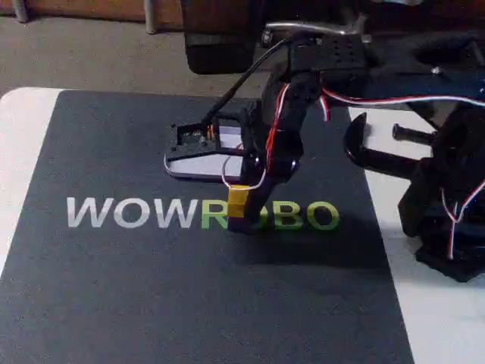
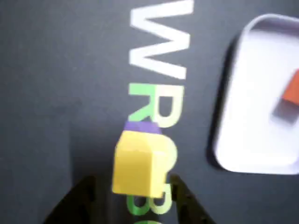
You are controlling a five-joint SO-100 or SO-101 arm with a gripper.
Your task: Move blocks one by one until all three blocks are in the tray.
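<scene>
Claw (image 2: pixel 133 186) sitting low over the dark mat (image 1: pixel 151 288), fingers (image 2: pixel 74 200) straddling the yellow block (image 2: pixel 138 165), one dark tip showing on each side of it in the wrist view. Looking spread around the block rather than pinching it; contact with the faces not resolvable through the blur, so calling it open, not yet gripping. Yellow block resting on top of the purple block (image 2: pixel 140 127), purple edge peeking out beyond it in the wrist view, dark sliver under the yellow in the fixed view (image 1: pixel 239 224). Stack standing on the green lettering (image 1: pixel 303 216) printed on the mat, near the tray (image 2: pixel 233 93) but apart from it. Orange block (image 2: pixel 293 91) already lying inside the tray, at the right edge of the wrist view. Likely reading: one of three done, top block being taken first since lifting the lower one would tip the stack. Arm (image 1: pixel 292 98) reaching down in front of the tray in the fixed view, hiding much of it. White surface (image 1: pixel 23 152) showing around the mat. Risk: closing off-centre and shoving yellow off purple.
</scene>
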